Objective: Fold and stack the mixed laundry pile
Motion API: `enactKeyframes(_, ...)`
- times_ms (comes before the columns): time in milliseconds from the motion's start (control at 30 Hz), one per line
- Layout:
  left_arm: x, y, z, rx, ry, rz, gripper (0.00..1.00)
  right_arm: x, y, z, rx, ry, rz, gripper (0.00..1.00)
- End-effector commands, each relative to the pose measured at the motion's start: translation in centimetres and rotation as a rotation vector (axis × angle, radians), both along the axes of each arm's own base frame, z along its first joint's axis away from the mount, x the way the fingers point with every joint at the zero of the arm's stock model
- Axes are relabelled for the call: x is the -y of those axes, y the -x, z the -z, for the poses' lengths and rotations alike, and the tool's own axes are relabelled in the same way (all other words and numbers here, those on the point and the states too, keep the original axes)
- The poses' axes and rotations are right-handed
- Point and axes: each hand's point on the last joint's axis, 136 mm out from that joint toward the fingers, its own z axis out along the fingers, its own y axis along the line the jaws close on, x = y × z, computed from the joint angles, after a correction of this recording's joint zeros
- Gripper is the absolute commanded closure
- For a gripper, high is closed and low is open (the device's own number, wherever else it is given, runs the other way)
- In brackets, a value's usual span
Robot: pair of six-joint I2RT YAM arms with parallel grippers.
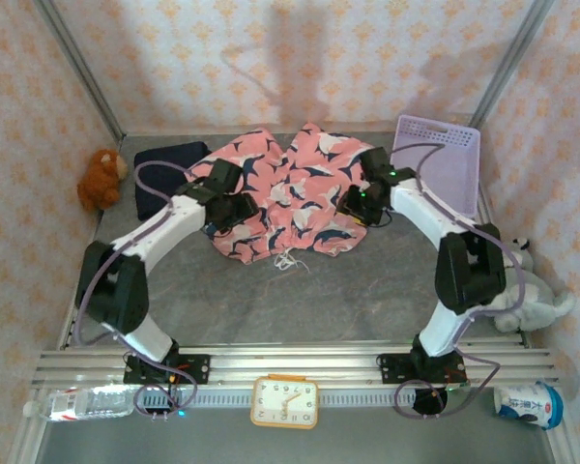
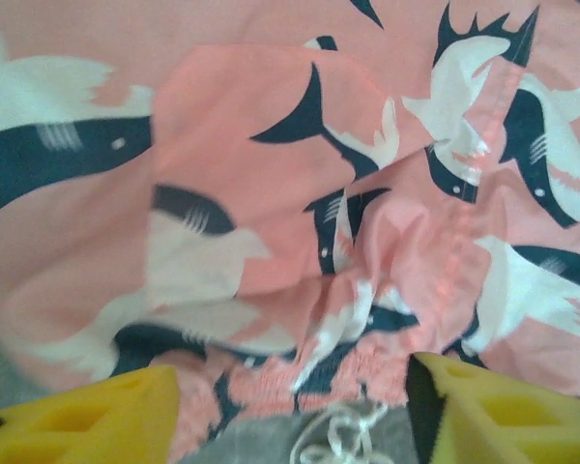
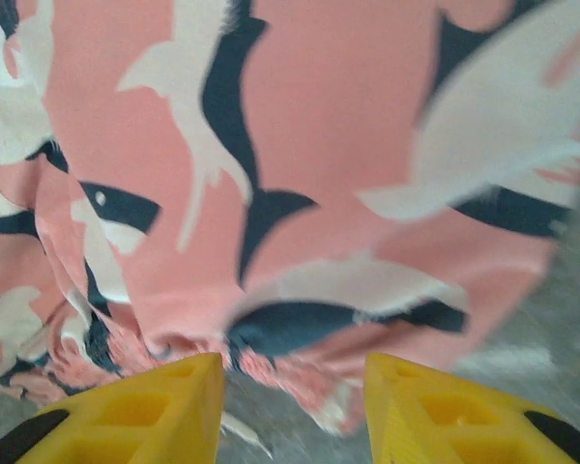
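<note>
Hovering over pink shorts | left gripper, right gripper both spread, empty | soft, light, floppy | you'd pinch the waistband edge at 6 o'clock

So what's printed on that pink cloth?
Navy-and-white sharks on pink cloth, clearest in the left wrist view.

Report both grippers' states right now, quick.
Left gripper: open, jaws apart at the pink garment edge, holding nothing.
Right gripper: open, holding nothing.
</note>
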Motion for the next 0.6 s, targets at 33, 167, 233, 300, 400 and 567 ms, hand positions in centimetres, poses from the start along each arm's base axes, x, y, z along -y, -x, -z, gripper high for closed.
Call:
enactKeyframes(33, -1.8, -0.8, 3.6, -0.043, -0.138, -0.071, 0.43, 0.8, -2.8, 2.7, -0.003, 0.083, 0.148, 0.57)
enactKeyframes(167, -1.7, 0.6, 6.7, -0.111, -0.168, -0.096, 0.47, 1.3, -3.8, 6.0, -0.073, 0.140, 0.194, 0.57)
enactKeyframes(233, -0.8, 1.8, 8.1, -0.152, -0.158, -0.096, 0.49, 1.6, -3.7, 7.5, -0.120, 0.171, 0.207, 0.57)
enactKeyframes(300, 0.4, 3.4, 9.1, -0.190, -0.143, -0.096, 0.51, 2.1, -3.6, 8.8, -0.160, 0.205, 0.223, 0.57)
enactKeyframes(400, 3.4, 6.0, 10.1, -0.233, -0.095, -0.088, 0.54, 2.7, -4.3, 9.9, -0.180, 0.216, 0.236, 0.57)
enactKeyframes(567, 10.9, 9.8, 10.9, -0.283, 0.059, -0.040, 0.54, 3.1, -7.0, 9.3, -0.170, 0.255, 0.135, 0.55)
